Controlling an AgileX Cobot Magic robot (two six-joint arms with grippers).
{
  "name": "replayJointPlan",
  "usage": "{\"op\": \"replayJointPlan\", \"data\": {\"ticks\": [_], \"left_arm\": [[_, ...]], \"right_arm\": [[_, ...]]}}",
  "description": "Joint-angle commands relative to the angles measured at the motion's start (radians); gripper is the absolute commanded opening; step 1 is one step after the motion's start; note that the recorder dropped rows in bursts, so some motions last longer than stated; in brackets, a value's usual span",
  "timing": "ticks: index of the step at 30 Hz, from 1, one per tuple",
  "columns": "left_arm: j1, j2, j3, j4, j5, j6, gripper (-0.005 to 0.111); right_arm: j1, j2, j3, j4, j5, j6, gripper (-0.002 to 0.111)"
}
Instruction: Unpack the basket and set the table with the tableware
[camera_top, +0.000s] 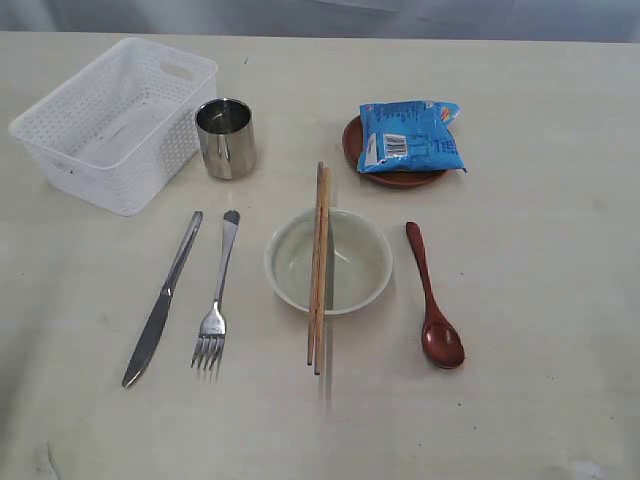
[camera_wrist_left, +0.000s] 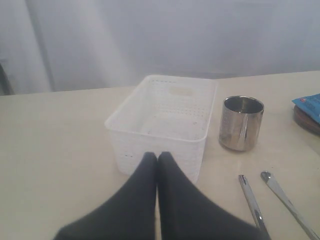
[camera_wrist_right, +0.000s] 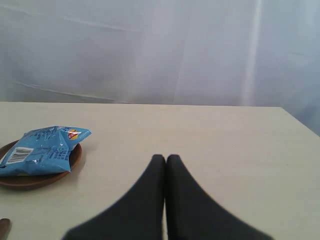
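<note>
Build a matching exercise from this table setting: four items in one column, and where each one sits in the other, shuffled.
Items
1. chopsticks
2. snack packet
3. steel cup
4. spoon

Places
A. standing right beside the basket
B. lying across the bowl
C. flat on the table, right of the bowl in the exterior view
D. resting on the saucer

Pairs: 1-B, 2-D, 3-A, 4-C
</note>
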Motion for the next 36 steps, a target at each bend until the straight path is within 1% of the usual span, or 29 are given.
{"op": "replayJointPlan", "data": {"ticks": [1,24,29,31,36], "left_arm": [[0.002,-0.004,0.006,-0.011,-0.004,-0.001,0.0],[0.002,-0.004,0.006,-0.011,-0.004,0.002,0.0],[0.002,-0.004,0.037,-0.011,-0.029,0.002,0.0],[0.002,-0.004,0.037,-0.009,0.049,0.002,0.0],[0.002,-0.004,0.037,-0.006,0.04,0.004,0.0]], "right_arm": [[-0.006,-0.001,0.003,0.006,0.001,-0.007,0.0],[-0.006,-0.001,0.003,0.006,0.001,-0.007,0.0],[-0.006,-0.001,0.003,0.006,0.001,-0.007,0.0],[-0.006,-0.001,0.003,0.006,0.001,-0.007,0.0],[-0.006,-0.001,0.003,0.006,0.001,-0.007,0.0]]}}
